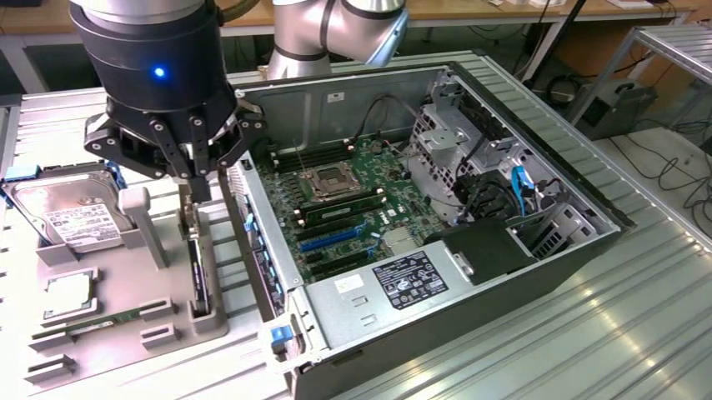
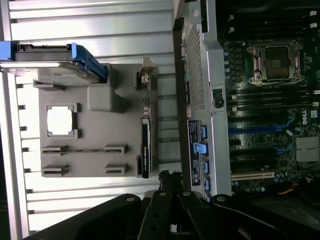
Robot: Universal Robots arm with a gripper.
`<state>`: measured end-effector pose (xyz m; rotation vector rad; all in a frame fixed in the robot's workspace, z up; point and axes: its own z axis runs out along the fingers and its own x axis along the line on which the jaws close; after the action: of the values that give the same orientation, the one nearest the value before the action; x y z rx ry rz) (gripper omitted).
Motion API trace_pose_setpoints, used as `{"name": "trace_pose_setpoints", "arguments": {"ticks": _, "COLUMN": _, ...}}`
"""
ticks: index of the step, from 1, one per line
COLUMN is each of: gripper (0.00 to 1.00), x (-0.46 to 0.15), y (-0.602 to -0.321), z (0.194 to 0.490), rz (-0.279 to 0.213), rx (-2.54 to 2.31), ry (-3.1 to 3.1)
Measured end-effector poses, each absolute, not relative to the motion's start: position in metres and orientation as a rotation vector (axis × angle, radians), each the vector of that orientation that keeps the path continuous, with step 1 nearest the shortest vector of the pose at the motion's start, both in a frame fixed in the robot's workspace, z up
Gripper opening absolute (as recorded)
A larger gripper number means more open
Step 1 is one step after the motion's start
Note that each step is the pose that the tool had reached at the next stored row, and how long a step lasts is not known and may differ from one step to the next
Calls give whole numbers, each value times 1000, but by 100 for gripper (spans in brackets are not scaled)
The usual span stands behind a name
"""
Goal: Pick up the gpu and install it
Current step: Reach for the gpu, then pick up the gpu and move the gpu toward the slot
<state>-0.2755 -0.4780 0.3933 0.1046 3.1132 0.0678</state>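
The gpu is a thin dark card standing on edge in a slot of the grey holder tray, beside the open computer case. My gripper hangs above the card's far end with its fingers shut and nothing between them; I cannot tell whether they touch the card. In the wrist view the gpu lies well below the gripper, next to the case wall. The motherboard with its blue expansion slots lies open inside the case.
On the holder tray are a silver hard drive, a processor chip and a green memory stick. The case's side wall rises close beside the gpu. A power supply and drive cage fill the case's other side.
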Motion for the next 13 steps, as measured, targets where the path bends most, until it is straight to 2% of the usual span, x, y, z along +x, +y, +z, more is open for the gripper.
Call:
{"name": "trace_pose_setpoints", "arguments": {"ticks": 7, "gripper": 11, "x": -275, "y": -496, "z": 393, "rz": 68, "rx": 105, "ry": 3113}}
{"name": "trace_pose_setpoints", "arguments": {"ticks": 8, "gripper": 17, "x": -275, "y": -496, "z": 393, "rz": 68, "rx": 105, "ry": 3113}}
{"name": "trace_pose_setpoints", "arguments": {"ticks": 9, "gripper": 36, "x": -275, "y": -496, "z": 393, "rz": 68, "rx": 105, "ry": 3113}}
{"name": "trace_pose_setpoints", "arguments": {"ticks": 11, "gripper": 48, "x": -275, "y": -496, "z": 393, "rz": 68, "rx": 105, "ry": 3113}}
{"name": "trace_pose_setpoints", "arguments": {"ticks": 13, "gripper": 48, "x": -275, "y": -496, "z": 393, "rz": 68, "rx": 105, "ry": 3113}}
